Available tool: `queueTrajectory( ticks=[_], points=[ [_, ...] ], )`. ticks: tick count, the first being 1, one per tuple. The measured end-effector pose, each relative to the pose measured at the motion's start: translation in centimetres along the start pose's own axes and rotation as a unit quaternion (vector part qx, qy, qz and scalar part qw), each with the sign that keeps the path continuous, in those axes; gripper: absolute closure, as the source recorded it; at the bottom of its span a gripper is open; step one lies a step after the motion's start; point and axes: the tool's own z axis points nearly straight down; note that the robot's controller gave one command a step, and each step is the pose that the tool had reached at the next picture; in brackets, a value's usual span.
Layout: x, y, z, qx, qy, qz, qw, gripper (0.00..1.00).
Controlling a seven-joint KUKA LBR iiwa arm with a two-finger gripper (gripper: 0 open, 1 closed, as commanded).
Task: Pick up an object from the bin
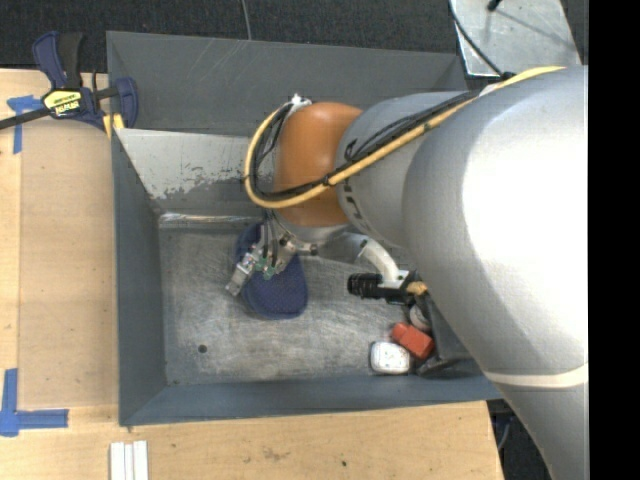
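Hanging above a dark-blue rounded pouch [281, 296] — the orange-capped wrist [305, 163].

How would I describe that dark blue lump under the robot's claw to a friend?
In the grey metal bin, look at the middle of the floor, beside the gripper. The dark blue rounded lump lies there, the only blue thing; a black piece, an orange piece and a white piece huddle at its lower right.

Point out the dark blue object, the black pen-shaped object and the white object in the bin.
dark blue object [282, 296]: camera view, its rounded lower part.
black pen-shaped object [375, 286]: camera view, middle of its barrel.
white object [390, 358]: camera view, its top face.
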Motion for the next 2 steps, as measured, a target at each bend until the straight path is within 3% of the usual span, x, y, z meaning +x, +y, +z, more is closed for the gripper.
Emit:
queueTrajectory(
  ticks=[1, 2],
  points=[
    [-0.15, -0.23, -0.13, -0.005, -0.0018, 0.101, 0.9949, 0.00],
    [-0.53, -0.28, -0.42, -0.007, -0.0059, 0.102, 0.9947, 1.00]
  ],
)
